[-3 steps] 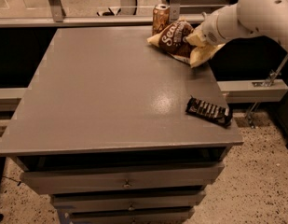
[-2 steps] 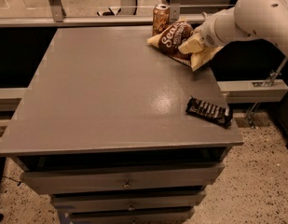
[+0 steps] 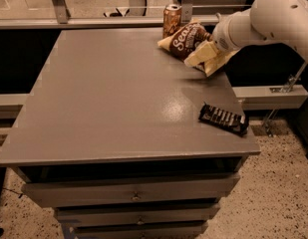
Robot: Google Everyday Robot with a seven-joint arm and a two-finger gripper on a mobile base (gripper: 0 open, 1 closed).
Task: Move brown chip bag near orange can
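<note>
We see the pincer (image 3: 206, 59) at the far right corner of the tabletop, a pale cream wedge shape on the end of a smooth, rounded white arm (image 3: 273, 14) that comes in from the right. It presses against the near right end of the brown chip bag (image 3: 186, 40). We cannot tell whether the pincer is clenched on that end or released.

The bag is a crinkly, puffed pillow with a dark brown panel, white script and pale yellow-tan edges. It lies just to the picture's left of the pincer, tilted, with its left corner on the table (image 3: 113, 98). Beyond the bag, farther left of the pincer and toward the table's back edge, the orange can (image 3: 171, 19) stands upright. It is a small coppery cylinder with a silvery top, right beside the bag; whether they touch we cannot tell.

Well apart from the pincer, toward the near right edge, a flat dark snack-bar wrapper (image 3: 223, 119) with pale stripes lies on the table. The matte grey tabletop shows a faint sheen, and grey drawers (image 3: 136, 195) sit below it.
</note>
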